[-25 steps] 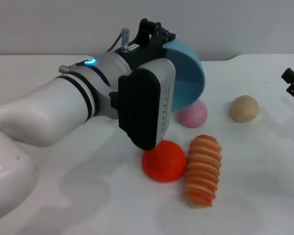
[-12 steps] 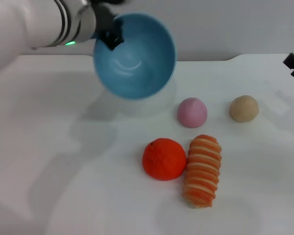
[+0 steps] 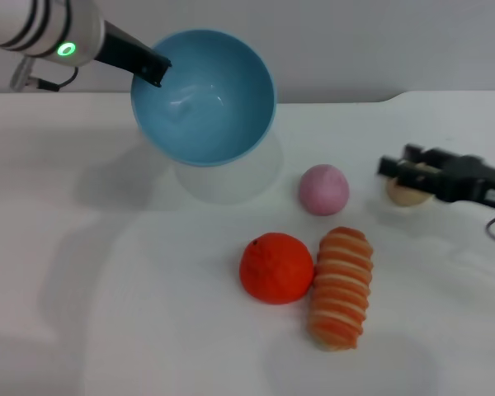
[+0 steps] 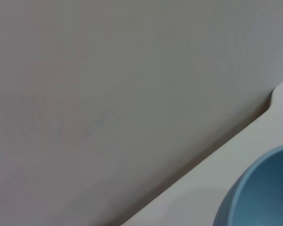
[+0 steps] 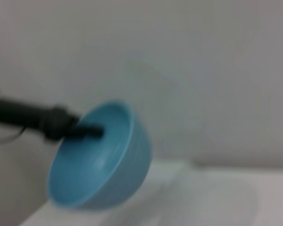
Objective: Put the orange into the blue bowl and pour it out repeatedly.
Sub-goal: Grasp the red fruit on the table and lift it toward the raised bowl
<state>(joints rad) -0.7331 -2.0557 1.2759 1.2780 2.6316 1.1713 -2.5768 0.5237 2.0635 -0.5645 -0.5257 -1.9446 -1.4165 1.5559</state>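
Blue bowl [image 3: 204,96] held aloft at far left of table [image 3: 132,289], tilted with its opening toward the camera, empty.

Gripped at the rim by left gripper [image 3: 153,70], one dark finger over the bowl's edge, clamped on it. Seen from the right wrist too, bowl [image 5: 99,157] tipped on its side, rim pinched by the left gripper [image 5: 85,131]; only a slice of bowl [image 4: 262,190] in the left wrist view. Orange [image 3: 275,268] down on the table, in front of the bowl and well apart from it, touching the striped roll [image 3: 341,286] at its right side. Pink ball [image 3: 323,189] behind the pair, beige ball [image 3: 406,195] farther right. Right gripper [image 3: 400,169] over the table at right, in front of the beige ball, fingers wide open, holding nothing.
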